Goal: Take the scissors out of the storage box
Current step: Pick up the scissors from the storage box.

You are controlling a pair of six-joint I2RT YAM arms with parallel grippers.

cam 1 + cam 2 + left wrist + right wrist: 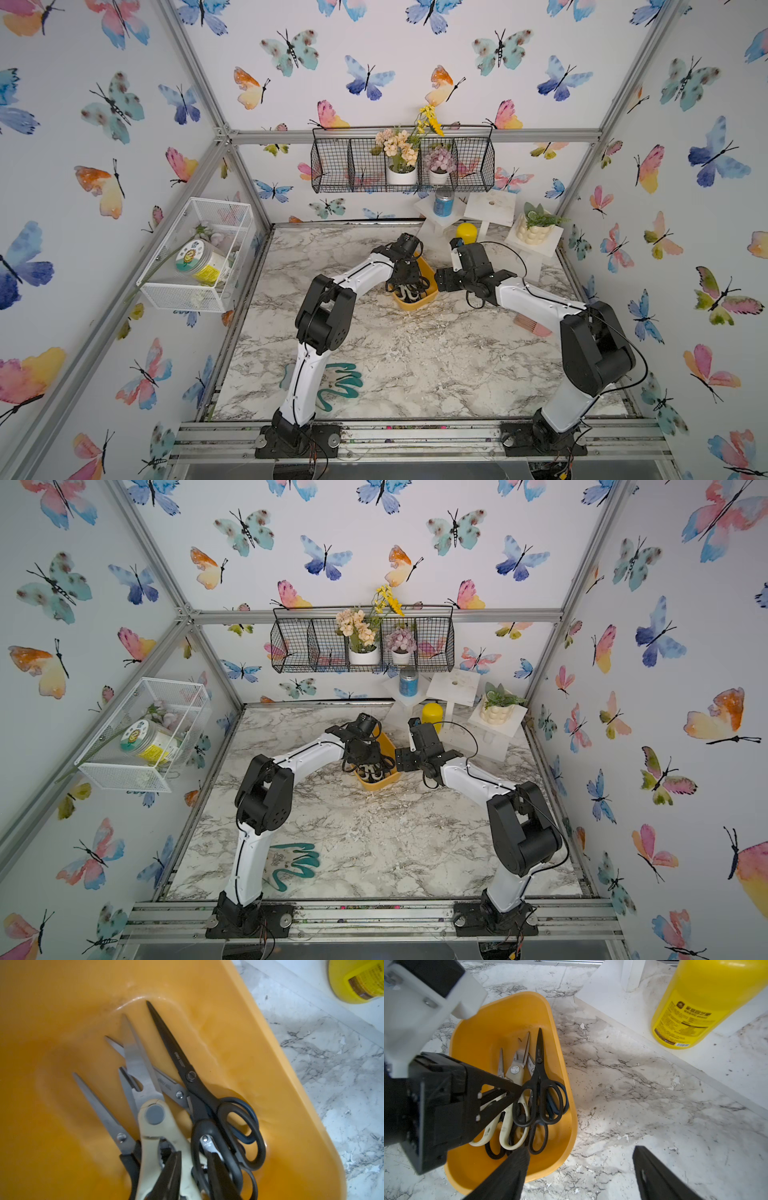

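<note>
Since every pair of scissors lies heaped in the yellow box, which sits on the marble table between the two arms, the coming lift turns on how that heap lies from the left gripper: straight beneath it. That gripper reaches down into the box from above. Its tips are among the handle loops at the end of the box nearer the robot, right at a ring of the black pair and over the handles of the cream shears. Its jaws stand only a little apart (a handle seems to run between them in the left wrist view), and I cannot tell whether they pinch anything or merely straddle it. The right gripper is spread wide and empty, with one finger over the box's near rim and the other over bare table, so the left arm is plainly the nearer one. All the pairs run roughly parallel, with their long axes along the length of the box, blades pointing to its far end and handles toward the robot. By my reckoning a pinch across one handle and a straight upward pull would suit, though the tangled loops may drag a neighbour along.
</note>
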